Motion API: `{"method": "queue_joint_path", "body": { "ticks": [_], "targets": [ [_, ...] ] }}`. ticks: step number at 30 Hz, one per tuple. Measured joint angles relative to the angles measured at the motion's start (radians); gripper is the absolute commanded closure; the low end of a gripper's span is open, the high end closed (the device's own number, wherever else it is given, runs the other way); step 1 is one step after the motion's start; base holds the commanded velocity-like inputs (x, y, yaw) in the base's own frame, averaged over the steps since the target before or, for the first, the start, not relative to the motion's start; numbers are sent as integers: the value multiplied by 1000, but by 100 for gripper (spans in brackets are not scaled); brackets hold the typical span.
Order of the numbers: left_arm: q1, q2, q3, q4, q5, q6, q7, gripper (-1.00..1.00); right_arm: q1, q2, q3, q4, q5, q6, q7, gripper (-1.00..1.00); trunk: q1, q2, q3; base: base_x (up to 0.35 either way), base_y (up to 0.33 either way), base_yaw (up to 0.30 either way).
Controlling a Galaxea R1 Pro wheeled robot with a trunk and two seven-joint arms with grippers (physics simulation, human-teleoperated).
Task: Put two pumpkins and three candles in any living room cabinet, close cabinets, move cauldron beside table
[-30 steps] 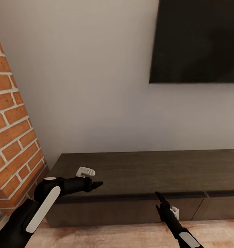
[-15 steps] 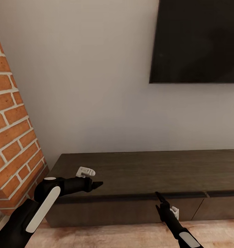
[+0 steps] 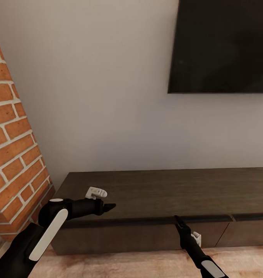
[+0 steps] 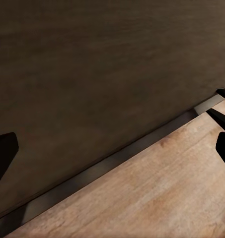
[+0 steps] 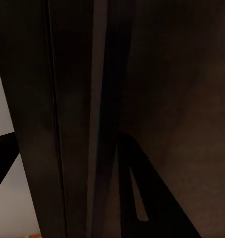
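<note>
1. Cabinet: the long, low dark wood unit is standing against the pale wall, below the wall-hung black TV and just beside the red brick chimney. All drawer fronts in view are sitting flush, with a seam between two fronts toward the right end.
2. Right claw: it is pointing up at the shadowed groove under the cabinet's top edge. In the right wrist view one finger is lying against the drawer front near that groove and the other is sitting well apart, so the claw is reading as spread.
3. Left claw: it is hanging over the cabinet's front edge near the left end, empty. In the left wrist view its tips are showing at opposite edges, so it is spread too.
4. Floor: light wood planks are running along the cabinet's base.
5. Step in hand, as judged: opening a drawer with the right claw. Doing it well is calling for hooking a fingertip fully into the groove, pulling straight outward, level with the floor, and keeping the left arm off the front.
</note>
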Motion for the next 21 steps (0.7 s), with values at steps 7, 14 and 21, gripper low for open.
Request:
{"method": "queue_joint_path", "body": {
  "ticks": [7,14,21],
  "targets": [
    [0,0,0,0,0,0,0,-100,0,0,0,0,1,0,0,100,0,0,0,0,0,0],
    [0,0,-1,0,0,0,0,-100,0,-1,1,0,2,1,1,100,0,0,0,-12,0,0],
    [0,0,-3,0,0,0,0,-100,0,-1,2,0,3,2,2,100,0,0,0,-16,0,0]
  ]
}}
